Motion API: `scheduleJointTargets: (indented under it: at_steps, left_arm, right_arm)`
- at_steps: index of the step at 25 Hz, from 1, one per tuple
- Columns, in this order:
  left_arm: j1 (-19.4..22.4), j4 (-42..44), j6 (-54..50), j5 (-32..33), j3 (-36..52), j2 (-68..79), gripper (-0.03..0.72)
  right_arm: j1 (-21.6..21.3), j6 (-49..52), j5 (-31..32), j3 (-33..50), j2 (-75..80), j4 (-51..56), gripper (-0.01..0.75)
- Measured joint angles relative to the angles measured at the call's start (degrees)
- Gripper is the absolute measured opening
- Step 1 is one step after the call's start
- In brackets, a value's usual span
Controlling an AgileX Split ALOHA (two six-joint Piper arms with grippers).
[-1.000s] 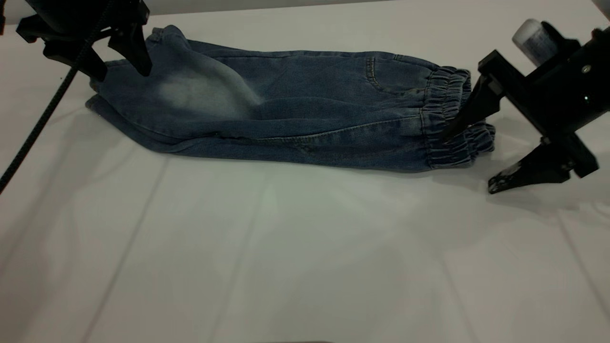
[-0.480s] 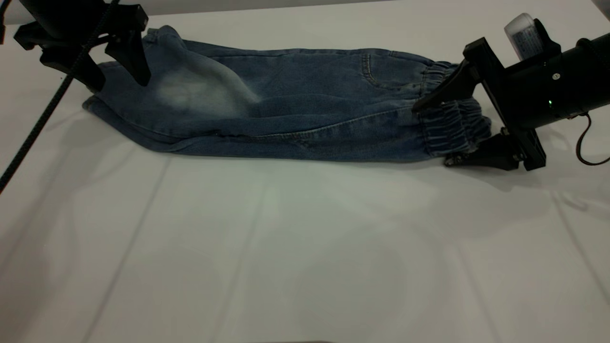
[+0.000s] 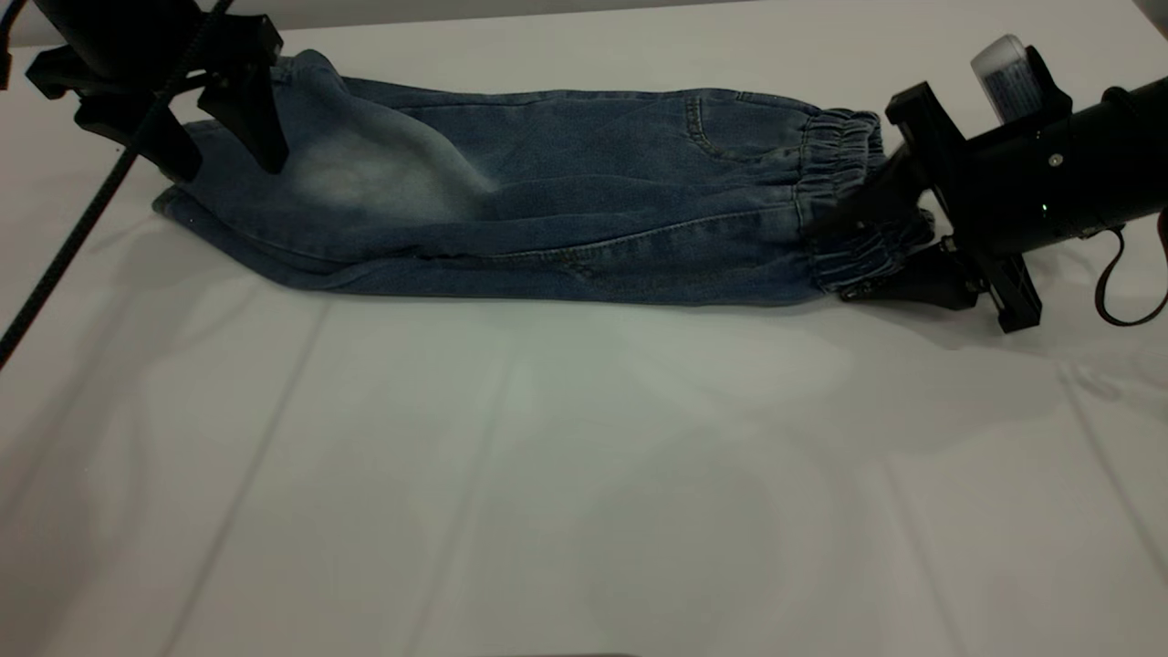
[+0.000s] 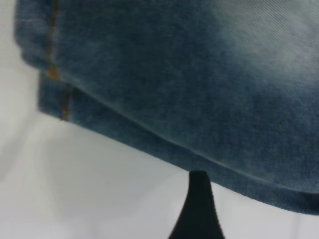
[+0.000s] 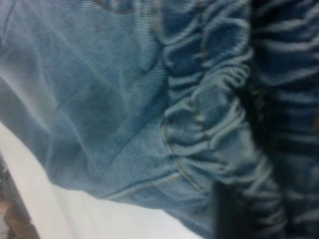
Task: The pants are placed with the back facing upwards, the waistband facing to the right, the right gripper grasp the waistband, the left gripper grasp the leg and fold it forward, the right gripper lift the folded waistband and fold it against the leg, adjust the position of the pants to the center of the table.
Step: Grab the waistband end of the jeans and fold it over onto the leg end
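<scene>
The pants (image 3: 547,219) lie folded lengthwise across the far part of the table (image 3: 584,474), with the elastic waistband (image 3: 844,182) at the right. On top is a plain leg with a faded patch (image 3: 365,178); the other leg's edge shows beneath it. My right gripper (image 3: 830,261) comes in from the right, one finger above and one below the waistband's near part, and is closing on it. The right wrist view shows the gathered waistband (image 5: 209,114) and a dark finger (image 5: 234,209). My left gripper (image 3: 228,164) hangs open over the leg end; one finger (image 4: 199,209) shows by the hem (image 4: 55,94).
A thick braided black cable (image 3: 82,228) runs down from the left arm across the table's left side. A thin cord loop (image 3: 1127,283) hangs under the right arm. White table top stretches in front of the pants.
My right gripper has come in from the right around the waistband, and its jaws have narrowed onto it. The pants have shifted slightly to the left. The left gripper has hardly moved.
</scene>
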Motion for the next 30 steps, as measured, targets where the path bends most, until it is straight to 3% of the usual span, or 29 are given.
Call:
scheduleJointTargets:
  at_steps: [2, 5, 14, 26, 30]
  left_arm:
    - [-0.87, 0.0, 0.73, 0.2, 0.0, 0.0, 0.534]
    - [-3.17, 0.0, 3.15, 0.4, 0.0, 0.0, 0.534]
    - [-12.26, -0.56, 6.9, -3.7, -0.05, 1.98, 0.529]
    - [-28.62, -10.32, 15.96, -8.5, -0.6, 8.52, 0.498]
    - [-32.06, -11.76, 17.15, -11.17, -0.6, 8.81, 0.497]
  right_arm:
    - [0.0, -1.18, -0.66, -0.25, 0.19, 0.0, 0.167]
    - [0.0, -3.62, -1.39, -0.31, 0.19, -0.05, 0.077]
    - [-1.18, -11.59, 4.59, -0.31, -4.91, -1.16, 0.073]
    - [-1.3, -13.02, 15.67, -0.25, -18.28, -5.82, 0.073]
    - [-1.3, -13.41, 16.35, -0.19, -20.64, -8.85, 0.073]
